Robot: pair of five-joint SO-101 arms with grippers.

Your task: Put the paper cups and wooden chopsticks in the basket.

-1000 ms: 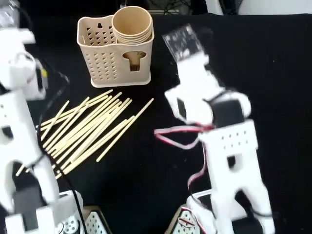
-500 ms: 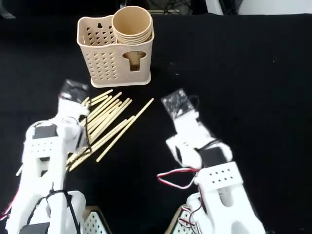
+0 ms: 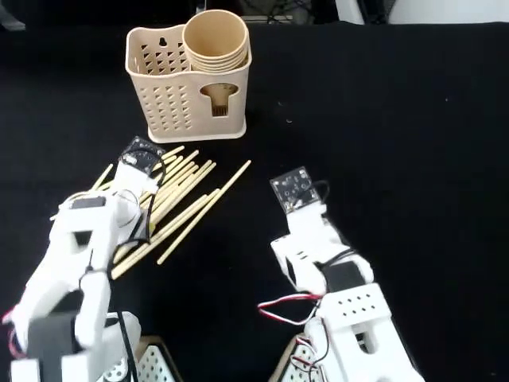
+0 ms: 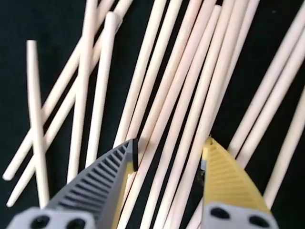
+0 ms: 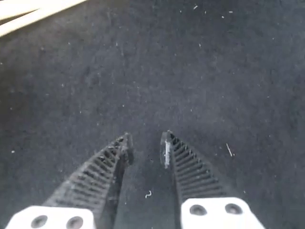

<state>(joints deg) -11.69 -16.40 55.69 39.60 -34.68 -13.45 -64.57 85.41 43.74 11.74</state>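
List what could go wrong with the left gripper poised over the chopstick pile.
1. The left gripper is open astride several chopsticks that lie packed together. Closing may catch a loose bundle, and some could slip out or scatter.
2. The paper cups fill one side of the basket. Long sticks carried crosswise might catch its rim or nudge it over.

Beige paper cups (image 3: 215, 40) stacked upright in R compt. of basket (image 3: 171, 103); wooden chopsticks (image 3: 191, 187) loose, flat, just in front.
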